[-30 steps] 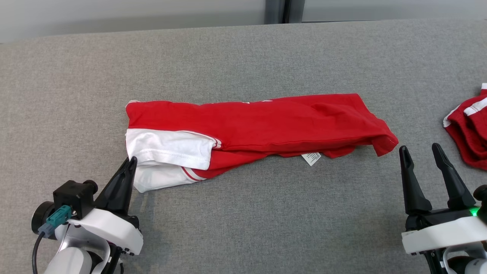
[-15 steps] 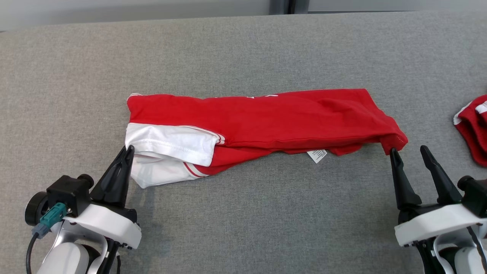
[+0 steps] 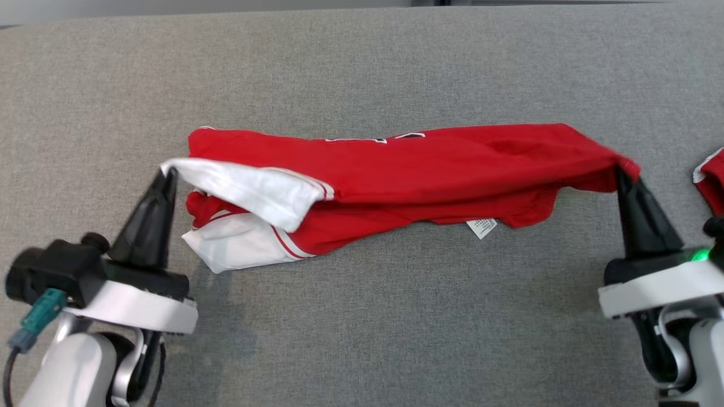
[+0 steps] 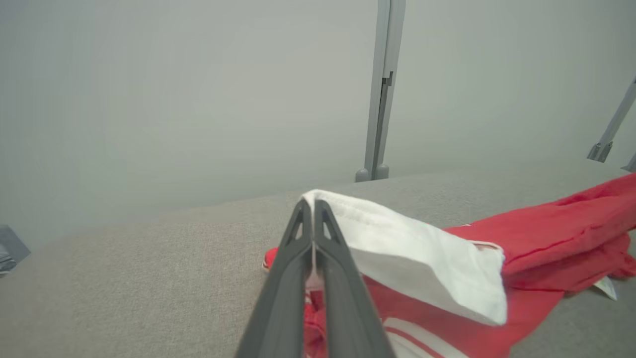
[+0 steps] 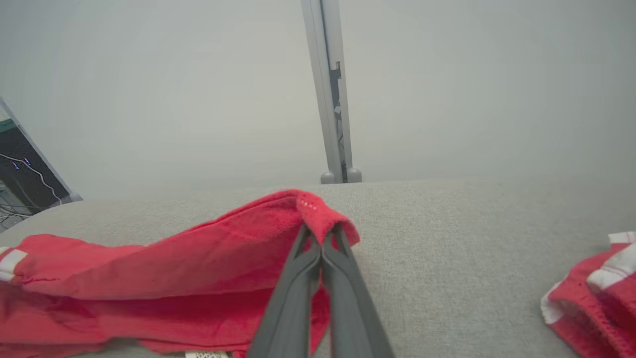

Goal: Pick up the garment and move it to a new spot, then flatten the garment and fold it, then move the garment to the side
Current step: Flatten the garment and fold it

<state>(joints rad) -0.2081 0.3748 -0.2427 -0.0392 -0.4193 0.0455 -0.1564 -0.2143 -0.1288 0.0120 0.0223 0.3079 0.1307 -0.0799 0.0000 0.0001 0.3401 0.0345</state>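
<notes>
Head view: the red knit garment with white sleeves and striped trim (image 3: 424,169) lies as a long band on the grey fabric tabletop (image 3: 362,328), strung between the two sets of jaws. The left gripper (image 3: 168,175) has its jaws pressed together on the hem of the upper white sleeve (image 3: 254,192). That hem lay flat just ahead of the tips a second ago and now rises to them, clear of the tabletop. The right gripper (image 3: 622,172) has changed more. Its jaws stood apart just short of the red end a second ago, and now they are clamped on that corner, which peaks over their tips.

Between the jaws the garment's middle sags and rests on the tabletop. A small white care label (image 3: 482,227) pokes out from its near edge, closer to the right jaws. A second red-and-white cloth (image 3: 711,181) lies beyond the right jaws, apart from them.

With both ends held, the pick-up looks to be under way and the carry to a new spot comes next. The left jaws seem to hold only the top sleeve layer, so the lower layers may drop open as the garment lifts.
</notes>
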